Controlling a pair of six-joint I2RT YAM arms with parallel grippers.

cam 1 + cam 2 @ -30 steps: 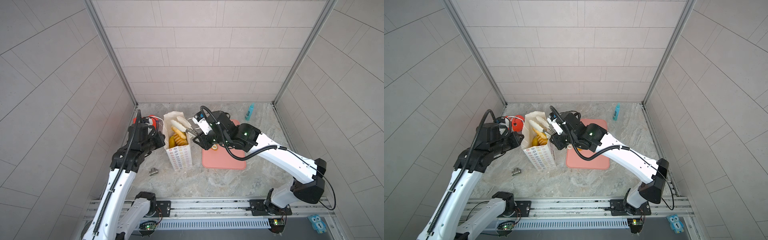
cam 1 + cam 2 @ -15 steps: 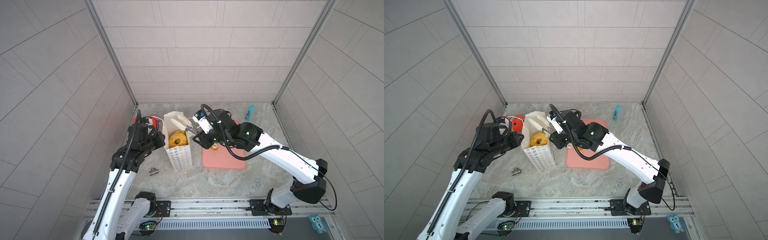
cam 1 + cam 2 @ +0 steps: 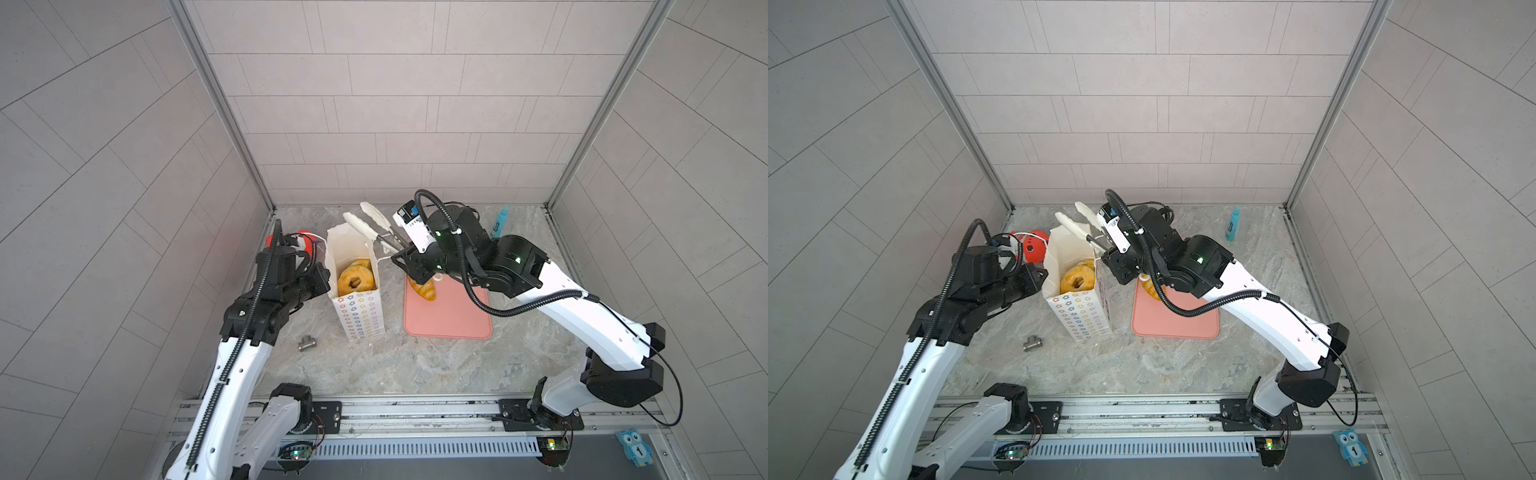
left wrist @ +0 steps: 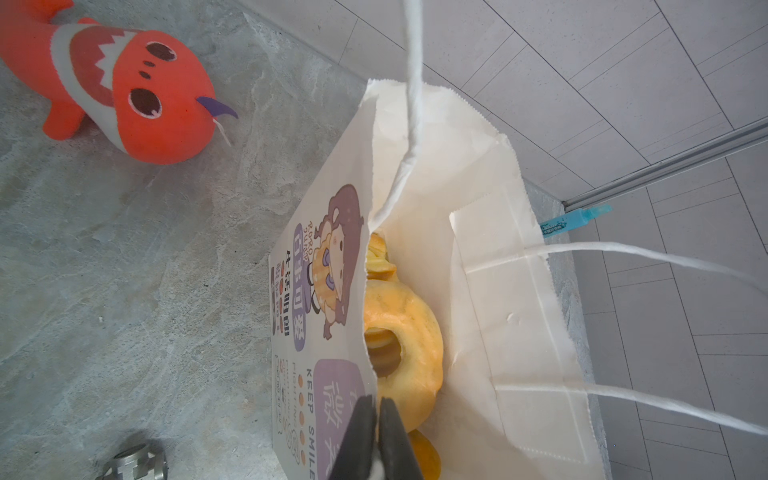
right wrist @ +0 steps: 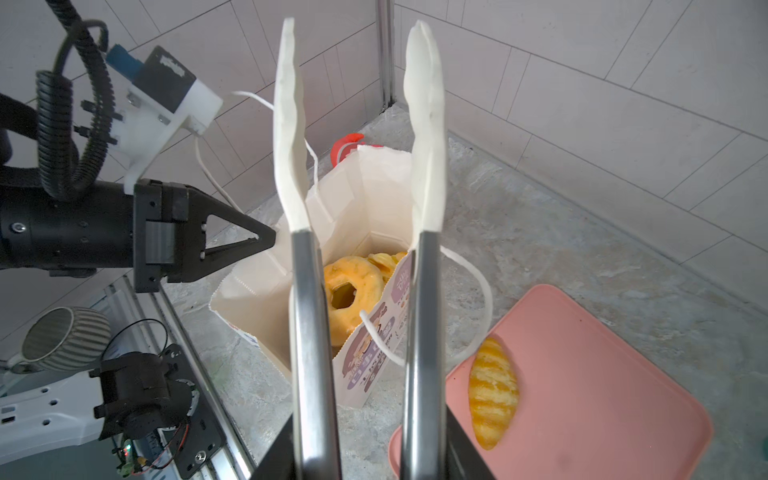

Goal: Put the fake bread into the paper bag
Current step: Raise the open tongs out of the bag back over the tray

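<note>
The white paper bag (image 3: 359, 316) (image 3: 1079, 311) stands upright and open. A ring donut (image 3: 354, 280) (image 4: 409, 328) (image 5: 351, 286) of the fake bread lies on top inside it, with more pastries underneath. My left gripper (image 4: 376, 405) (image 3: 322, 276) is shut on the bag's printed wall at the rim. My right gripper (image 5: 370, 449) (image 3: 405, 259) is shut on metal tongs (image 5: 424, 145) (image 3: 1084, 222) with white tips; the tips are spread, empty, and above the bag's far end. One ridged roll (image 5: 493, 392) (image 3: 424, 289) lies on the pink tray (image 5: 602, 374) (image 3: 453, 316).
A red plush fish (image 4: 124, 87) (image 3: 305, 243) lies behind the bag on the left. A small metal fitting (image 3: 306, 343) (image 4: 133, 463) sits on the marble floor to the left of the bag. A blue bottle (image 3: 500, 222) (image 3: 1233, 224) lies near the back wall.
The tongs let the ring donut go into the bag, then rose up and back out of its mouth. The left gripper has kept its hold on the bag.
</note>
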